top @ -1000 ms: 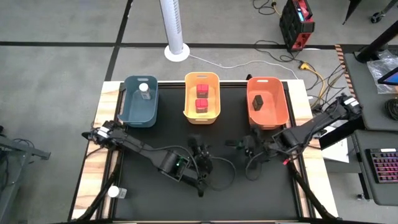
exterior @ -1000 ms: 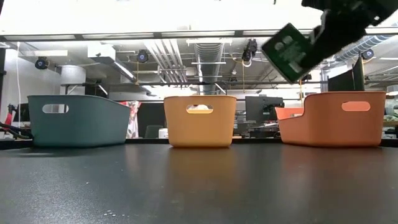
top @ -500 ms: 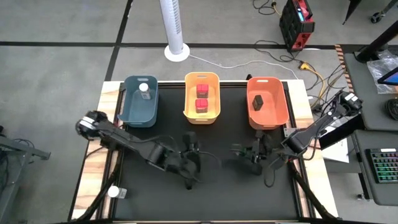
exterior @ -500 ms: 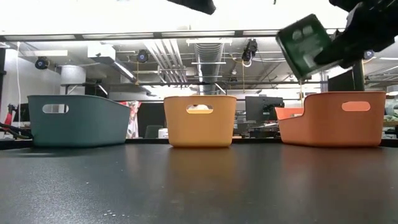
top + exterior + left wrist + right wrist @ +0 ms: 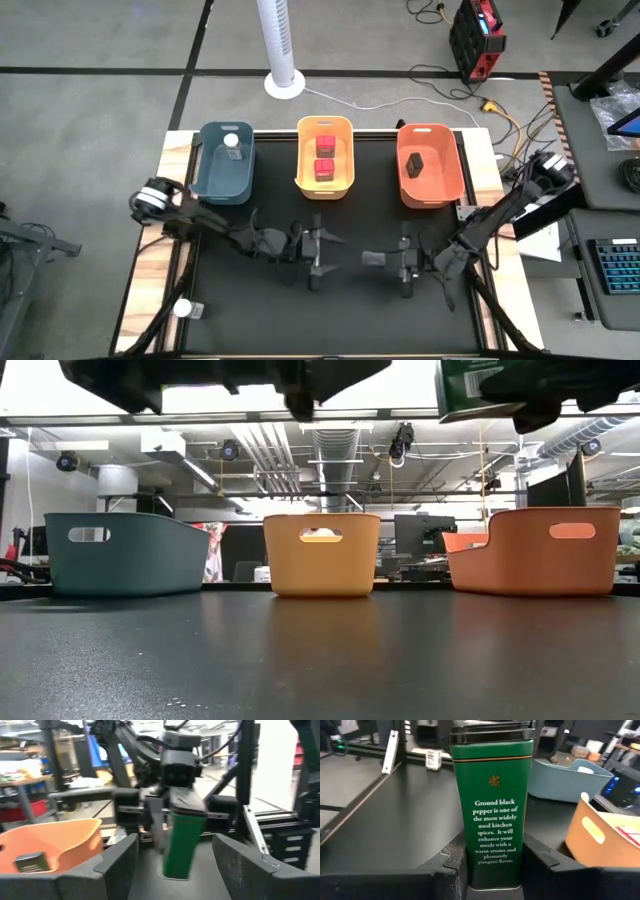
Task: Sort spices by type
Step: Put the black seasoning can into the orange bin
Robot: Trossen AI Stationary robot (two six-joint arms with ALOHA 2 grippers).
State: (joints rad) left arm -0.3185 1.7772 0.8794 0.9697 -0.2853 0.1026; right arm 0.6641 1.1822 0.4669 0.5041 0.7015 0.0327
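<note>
Most of the sorting looks done. In the high view, the blue bin (image 5: 226, 172) at upper left holds one white-lidded jar (image 5: 232, 144), the yellow bin (image 5: 326, 180) at upper centre holds both red-lidded jars (image 5: 325, 154), and the orange bin (image 5: 430, 190) at upper right holds one dark tin (image 5: 417, 163). The right gripper (image 5: 495, 865), low and right of centre in the high view, is clamped on the second dark tin, a green pepper tin (image 5: 492, 805), which fills the middle of the right wrist view with a finger against each side; in the low view the tin shows at the top right edge, above the orange bin and well off the table. The left gripper (image 5: 316, 262) hangs over the bare mat just left of centre in the high view, its fingers (image 5: 120, 855) spread with nothing between them, facing the tin. By my judgement two moves are left: the pepper tin needs to go into the orange bin beside its match, and the second white-lidded jar (image 5: 183, 309), lying at the lower left table edge in the high view, needs to go to the blue bin.
</note>
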